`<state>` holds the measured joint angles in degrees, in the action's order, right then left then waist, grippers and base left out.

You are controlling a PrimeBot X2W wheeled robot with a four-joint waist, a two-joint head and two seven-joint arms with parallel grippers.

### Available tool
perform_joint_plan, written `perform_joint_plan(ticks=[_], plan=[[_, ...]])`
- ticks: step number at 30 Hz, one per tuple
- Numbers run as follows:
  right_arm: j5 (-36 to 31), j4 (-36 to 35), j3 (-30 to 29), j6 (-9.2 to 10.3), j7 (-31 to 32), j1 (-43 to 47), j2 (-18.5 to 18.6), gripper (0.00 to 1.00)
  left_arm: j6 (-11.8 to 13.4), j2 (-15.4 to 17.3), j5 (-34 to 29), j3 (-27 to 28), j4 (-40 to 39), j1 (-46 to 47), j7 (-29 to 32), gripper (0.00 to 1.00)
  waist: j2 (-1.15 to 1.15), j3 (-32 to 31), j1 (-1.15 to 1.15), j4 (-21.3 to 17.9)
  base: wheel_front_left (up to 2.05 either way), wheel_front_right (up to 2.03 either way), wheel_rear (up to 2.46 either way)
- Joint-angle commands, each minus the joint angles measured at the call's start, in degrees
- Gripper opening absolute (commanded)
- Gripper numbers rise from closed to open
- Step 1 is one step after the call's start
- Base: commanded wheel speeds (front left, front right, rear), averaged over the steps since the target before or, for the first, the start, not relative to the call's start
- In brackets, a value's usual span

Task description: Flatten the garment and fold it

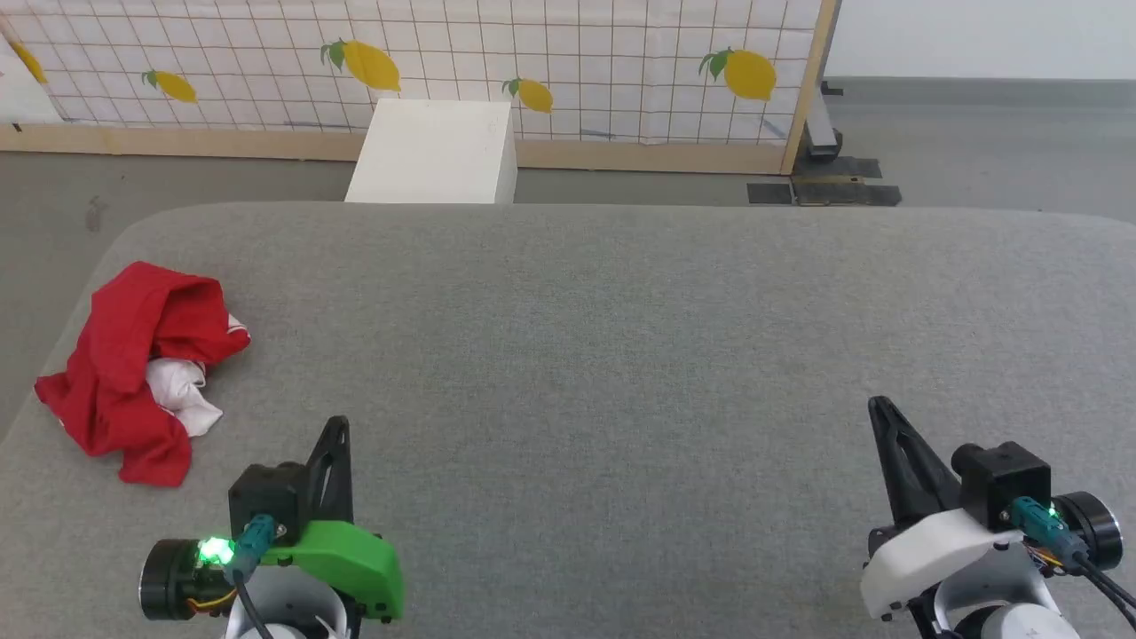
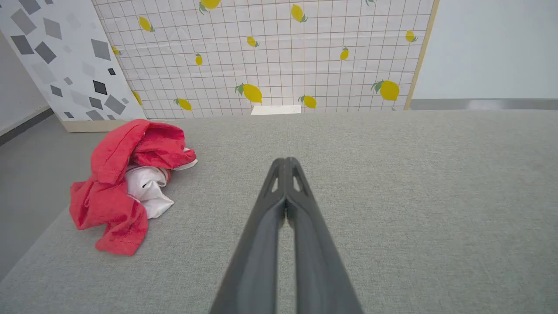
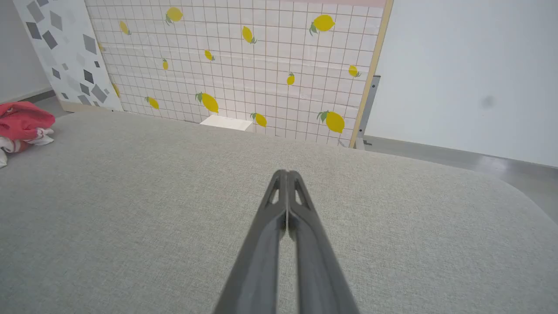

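The garment (image 1: 133, 373) lies crumpled in a red heap with white sleeve cloth showing, near the left edge of the grey table (image 1: 603, 355). In the left wrist view the garment (image 2: 126, 183) sits ahead and to the left of my fingers. My left gripper (image 1: 337, 424) hovers at the lower left, shut and empty, to the right of the heap and apart from it. My right gripper (image 1: 879, 406) is at the lower right, also shut with nothing in it. The right wrist view catches the garment (image 3: 22, 124) at its far left edge. Its lettering is hidden in the folds.
A white box (image 1: 435, 151) stands on the floor beyond the table's far edge. Behind it runs a lemon-print grid screen (image 1: 532, 62) on a wooden frame. The table's left edge (image 1: 53, 355) lies close to the heap, with grey floor beyond.
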<state>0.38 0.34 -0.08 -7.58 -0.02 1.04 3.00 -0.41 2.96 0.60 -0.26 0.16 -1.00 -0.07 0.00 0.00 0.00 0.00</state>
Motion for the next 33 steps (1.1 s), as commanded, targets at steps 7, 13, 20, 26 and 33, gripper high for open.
perform_joint_plan(ticks=[7, 13, 20, 26, 33], plan=[[-0.38, -0.34, 0.08, 0.09, 0.02, -1.04, -0.13, 0.0, 0.41, -0.08, -0.6, 0.26, -0.16, 1.0, 0.07, 0.0, 0.0, 0.0, 0.0, 0.0, 0.0, 0.0, 0.0], [-0.38, -0.34, 0.08, 0.09, 0.02, -1.04, -0.13, 0.0, 0.41, -0.08, -0.6, 0.26, -0.16, 1.0, 0.07, 0.0, 0.0, 0.0, 0.0, 0.0, 0.0, 0.0, 0.0], [-0.38, -0.34, 0.08, 0.09, 0.02, -1.04, -0.13, 0.0, 0.41, -0.08, -0.6, 0.26, -0.16, 1.0, 0.07, 0.0, 0.0, 0.0, 0.0, 0.0, 0.0, 0.0, 0.0], [-0.38, -0.34, 0.08, 0.09, 0.02, -1.04, -0.13, 0.0, 0.41, -0.08, -0.6, 0.26, -0.16, 1.0, 0.07, 0.0, 0.0, 0.0, 0.0, 0.0, 0.0, 0.0, 0.0], [-0.38, -0.34, 0.08, 0.09, 0.02, -1.04, -0.13, 0.0, 0.41, -0.08, -0.6, 0.26, -0.16, 1.0, 0.07, 0.0, 0.0, 0.0, 0.0, 0.0, 0.0, 0.0, 0.0]])
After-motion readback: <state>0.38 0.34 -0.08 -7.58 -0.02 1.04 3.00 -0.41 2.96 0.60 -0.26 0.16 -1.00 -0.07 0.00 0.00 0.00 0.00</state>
